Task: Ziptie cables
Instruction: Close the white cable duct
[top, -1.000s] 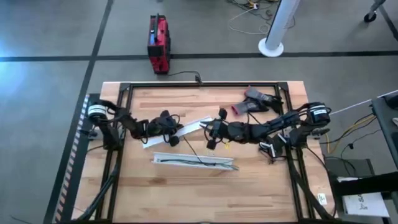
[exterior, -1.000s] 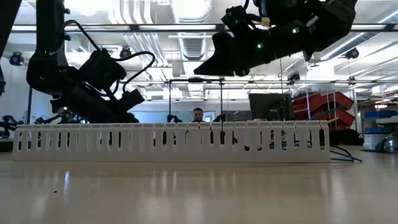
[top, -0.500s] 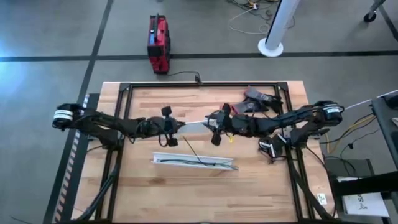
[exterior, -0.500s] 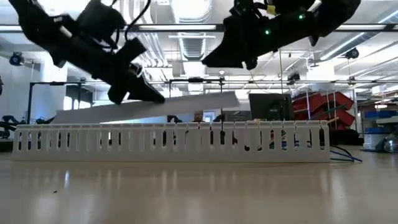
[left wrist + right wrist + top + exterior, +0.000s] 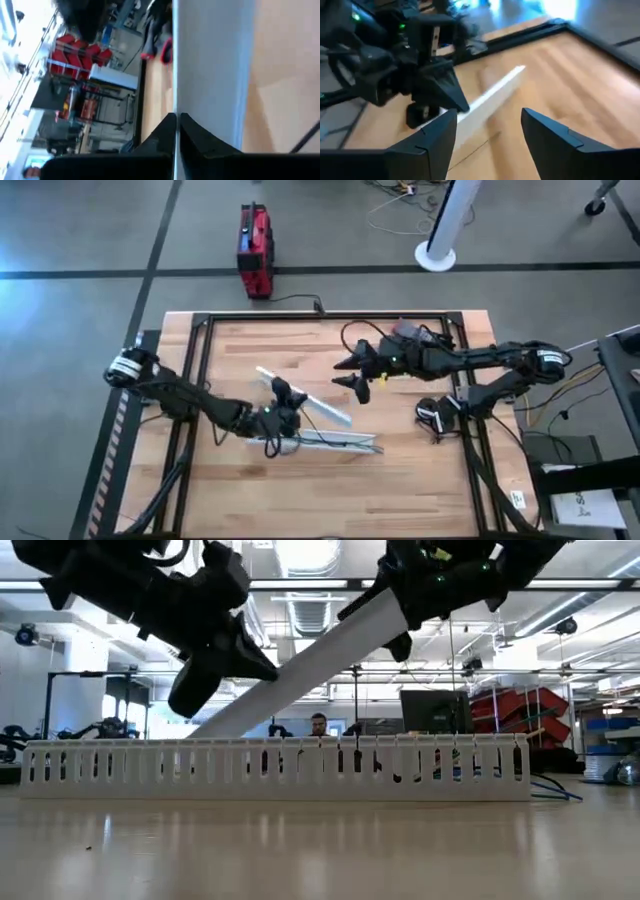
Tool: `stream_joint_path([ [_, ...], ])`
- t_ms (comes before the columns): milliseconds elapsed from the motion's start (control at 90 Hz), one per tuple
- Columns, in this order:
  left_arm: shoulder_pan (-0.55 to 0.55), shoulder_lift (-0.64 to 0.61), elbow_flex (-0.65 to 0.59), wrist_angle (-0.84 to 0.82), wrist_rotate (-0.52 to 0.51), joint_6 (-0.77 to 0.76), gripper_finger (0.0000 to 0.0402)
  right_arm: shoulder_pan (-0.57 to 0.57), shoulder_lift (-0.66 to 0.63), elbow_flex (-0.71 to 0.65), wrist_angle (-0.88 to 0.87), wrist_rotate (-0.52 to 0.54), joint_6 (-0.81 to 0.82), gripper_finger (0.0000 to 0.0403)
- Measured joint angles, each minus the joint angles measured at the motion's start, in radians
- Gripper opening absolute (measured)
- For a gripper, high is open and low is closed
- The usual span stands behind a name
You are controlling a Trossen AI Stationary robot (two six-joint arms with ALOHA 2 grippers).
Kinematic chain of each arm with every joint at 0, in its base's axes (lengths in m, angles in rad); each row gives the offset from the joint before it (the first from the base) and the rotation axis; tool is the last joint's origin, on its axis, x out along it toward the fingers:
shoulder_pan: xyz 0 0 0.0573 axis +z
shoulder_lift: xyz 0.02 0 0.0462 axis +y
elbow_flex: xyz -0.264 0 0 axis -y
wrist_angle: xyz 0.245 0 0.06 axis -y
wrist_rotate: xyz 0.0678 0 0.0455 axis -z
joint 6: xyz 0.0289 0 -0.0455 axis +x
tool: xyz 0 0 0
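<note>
My left gripper [image 5: 283, 406] is shut on a long flat white strip [image 5: 322, 409] and holds it above the white slotted channel [image 5: 318, 443], which lies on the table. The thin cables [image 5: 300, 439] lie inside the channel and show dark through its slots [image 5: 400, 776]. My right gripper [image 5: 354, 378] hangs open in the air toward the far right, clear of the strip. A thin dark line [image 5: 480, 145] lies on the wood; whether it is the ziptie, I cannot tell. My left gripper pinches one long edge of the white strip [image 5: 176, 107] between its two shut fingers, nearer the strip's far-left end [image 5: 262, 372]. The strip is lifted clear of the table and slants up toward its right end [image 5: 395, 605].
A black frame [image 5: 320, 315] runs around the tabletop. Dark gear [image 5: 415, 335] sits at the far right, and a coiled black cord [image 5: 435, 415] lies by the right rail. A red device [image 5: 255, 237] stands on the floor beyond the far edge.
My left gripper has lifted the white strip off the table and then swung toward the near edge, over the channel. The strip has turned about and tipped from level to slanting. My right gripper has drawn back toward the far right edge.
</note>
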Motion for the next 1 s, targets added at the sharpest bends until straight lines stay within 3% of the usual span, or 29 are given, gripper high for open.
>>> stream_joint_path([
  [167, -0.071, 0.129, 0.065, -0.003, -0.095, 0.061, 0.0000, 0.022, 0.016, 0.050, -0.153, -0.029, 0.080, 0.0234],
  [433, -0.205, 0.227, 0.157, -0.013, -0.224, 0.068, 0.0000, 0.128, 0.032, 0.060, -0.183, -0.056, 0.258, 0.0258],
  [567, -0.258, 0.227, 0.178, -0.012, -0.265, 0.058, 0.0000, 0.225, 0.058, 0.063, -0.155, 0.024, 0.314, 0.0268],
  [767, -0.292, 0.216, 0.188, -0.018, -0.373, 0.079, 0.0000, 0.346, 0.154, 0.073, -0.049, 0.063, 0.388, 0.0288],
  [878, -0.294, 0.160, 0.185, -0.023, -0.341, -0.018, 0.0000, 0.407, 0.194, 0.120, -0.118, 0.141, 0.322, 0.0292],
  [1000, -0.295, 0.062, 0.169, -0.082, -0.270, -0.172, 0.0000, 0.482, 0.245, 0.241, -0.269, 0.331, 0.252, 0.0291],
])
